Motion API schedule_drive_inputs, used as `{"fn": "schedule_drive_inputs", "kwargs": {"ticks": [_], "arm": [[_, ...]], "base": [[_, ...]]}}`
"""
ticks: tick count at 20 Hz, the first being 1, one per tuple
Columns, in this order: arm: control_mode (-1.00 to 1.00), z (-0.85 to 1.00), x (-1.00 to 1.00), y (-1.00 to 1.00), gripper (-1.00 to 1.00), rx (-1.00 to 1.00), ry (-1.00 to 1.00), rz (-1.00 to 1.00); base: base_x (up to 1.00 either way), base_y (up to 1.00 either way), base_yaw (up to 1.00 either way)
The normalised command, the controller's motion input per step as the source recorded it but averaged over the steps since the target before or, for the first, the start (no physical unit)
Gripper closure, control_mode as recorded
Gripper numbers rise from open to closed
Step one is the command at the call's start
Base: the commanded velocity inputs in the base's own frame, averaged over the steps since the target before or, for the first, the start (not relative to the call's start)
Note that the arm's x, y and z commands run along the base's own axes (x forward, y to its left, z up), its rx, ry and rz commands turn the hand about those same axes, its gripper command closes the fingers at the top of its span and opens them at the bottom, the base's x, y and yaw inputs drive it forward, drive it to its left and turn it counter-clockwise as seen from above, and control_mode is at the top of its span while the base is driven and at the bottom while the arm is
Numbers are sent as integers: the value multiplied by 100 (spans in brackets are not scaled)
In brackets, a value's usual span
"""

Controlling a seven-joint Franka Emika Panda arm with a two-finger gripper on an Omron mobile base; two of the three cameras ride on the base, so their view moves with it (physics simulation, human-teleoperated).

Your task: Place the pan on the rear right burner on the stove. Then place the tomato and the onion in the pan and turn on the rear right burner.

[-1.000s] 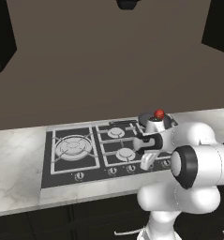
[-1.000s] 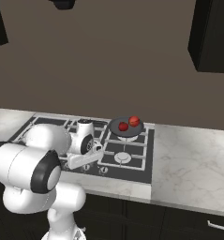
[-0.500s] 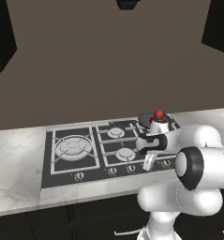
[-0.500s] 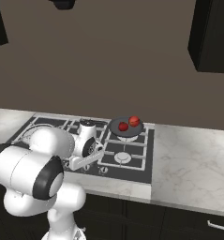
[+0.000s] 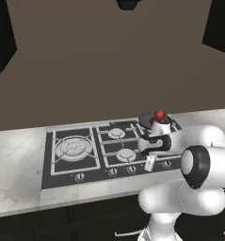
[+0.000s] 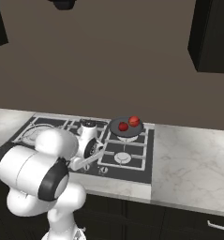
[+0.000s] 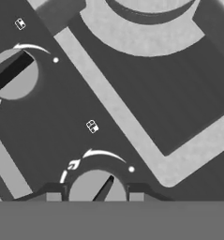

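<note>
Tool (image 7: 97, 194) hovering open above small round silver knob (image 7: 97, 188) directly beneath it. Dark grey round pan (image 6: 126, 127), red tomato (image 6: 134, 121), onion (image 6: 123, 126) inside, sits beyond tool on rear right burner. Advice: confirm knob matches burner, rotate along arrow arc, keep grip centred.

Looking matt black on the stove (image 5: 71, 170), brushed silver metal on the knob (image 7: 97, 188), polished veined marble on the counter (image 6: 193, 159).

Loaded pan (image 6: 126, 127) on rear right burner
</note>
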Motion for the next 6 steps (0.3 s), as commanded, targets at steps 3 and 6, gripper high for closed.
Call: {"fn": "schedule_drive_inputs", "kwargs": {"ticks": [3, 6], "arm": [[-100, -28, 0, 4, 100, 0, 1, 51], [-100, -33, 1, 0, 100, 0, 2, 53]], "base": [[0, 0, 0], [0, 0, 0]]}}
